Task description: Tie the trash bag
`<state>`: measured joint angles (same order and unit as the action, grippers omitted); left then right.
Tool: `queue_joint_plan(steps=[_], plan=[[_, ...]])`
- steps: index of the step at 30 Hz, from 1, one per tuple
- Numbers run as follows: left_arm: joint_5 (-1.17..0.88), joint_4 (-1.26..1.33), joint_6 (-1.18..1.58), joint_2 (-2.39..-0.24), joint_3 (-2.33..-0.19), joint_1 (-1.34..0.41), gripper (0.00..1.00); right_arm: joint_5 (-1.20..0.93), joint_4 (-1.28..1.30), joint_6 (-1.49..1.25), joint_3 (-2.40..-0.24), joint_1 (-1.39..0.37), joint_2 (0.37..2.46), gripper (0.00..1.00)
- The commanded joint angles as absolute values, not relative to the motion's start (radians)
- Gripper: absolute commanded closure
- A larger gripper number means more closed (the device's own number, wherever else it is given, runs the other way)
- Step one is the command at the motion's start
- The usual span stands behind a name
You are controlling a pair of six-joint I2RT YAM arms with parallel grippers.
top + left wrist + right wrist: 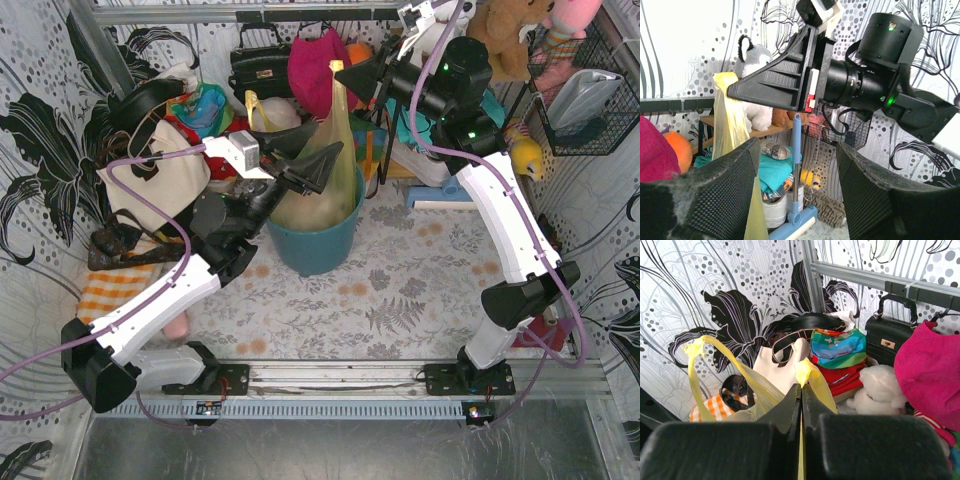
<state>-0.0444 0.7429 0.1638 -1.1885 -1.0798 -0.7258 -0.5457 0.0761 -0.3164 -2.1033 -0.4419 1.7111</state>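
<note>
Closest to the top camera, at 6 o'clock, I see a bare metal sheet (330, 450) and the rail (340, 375) that carries both arm bases. Beyond it, a grey table cover (400, 295) printed with ferns and orange spots lies over the work surface. White wallpaper (40, 130) with black flowers and dots closes the cell at 9, 12 and 3 o'clock.

A teal bin (315, 245) stands just left of centre. The trash bag (340, 135) sits in it, yellow-green and translucent, drawn up into a narrow neck toward 12 o'clock. The right gripper (345, 72) is closed on the tip of that neck. In the right wrist view the yellow film is pinched between its two fingers, and a second loop of the same film stands free at 9 o'clock, held by nothing. The left gripper (322, 165) reaches in from 9 o'clock with its jaws wide apart beside the neck. I cannot tell whether either finger touches the film.

Surroundings:
- 10 o'clock: a cream tote bag (150, 175) with black straps.
- 8 o'clock: an orange checked towel (110, 290).
- 12 o'clock: a black handbag (262, 62) and a magenta bundle (318, 65).
- 1 o'clock: a brown teddy bear (510, 35).
- 2 o'clock: a wire basket (590, 90).

Obstructions: the right arm's wrist fills the upper half of the left wrist view. A blue mop handle (796, 160) stands upright beyond the left jaws.
</note>
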Motion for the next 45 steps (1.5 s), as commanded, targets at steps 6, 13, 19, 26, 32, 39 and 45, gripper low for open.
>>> queue_joint_plan(steps=[6,13,19,26,32,39,45], plan=[[0.056,0.859,0.093,-1.278,-1.130,-0.729,0.30,-0.549,-0.003,-0.329,-2.082,-0.442,1.626,1.00],[0.093,0.927,0.017,-1.344,-1.197,-0.728,0.30,-0.585,-0.017,-0.342,-2.043,-0.442,1.583,1.00],[0.101,0.917,-0.034,-1.404,-1.266,-0.727,0.30,-0.619,-0.043,-0.362,-1.973,-0.441,1.548,1.00],[0.136,0.902,-0.101,-1.470,-1.315,-0.728,0.33,-0.633,-0.075,-0.382,-1.911,-0.441,1.519,1.00],[0.163,0.906,-0.105,-1.537,-1.374,-0.727,0.57,-0.641,-0.067,-0.380,-1.918,-0.442,1.515,1.00],[0.114,0.950,-0.106,-1.543,-1.367,-0.727,0.89,-0.627,-0.041,-0.361,-1.918,-0.442,1.499,0.99],[0.110,0.957,-0.110,-1.526,-1.346,-0.727,1.00,-0.534,-0.033,-0.338,-1.922,-0.441,1.475,0.77]])
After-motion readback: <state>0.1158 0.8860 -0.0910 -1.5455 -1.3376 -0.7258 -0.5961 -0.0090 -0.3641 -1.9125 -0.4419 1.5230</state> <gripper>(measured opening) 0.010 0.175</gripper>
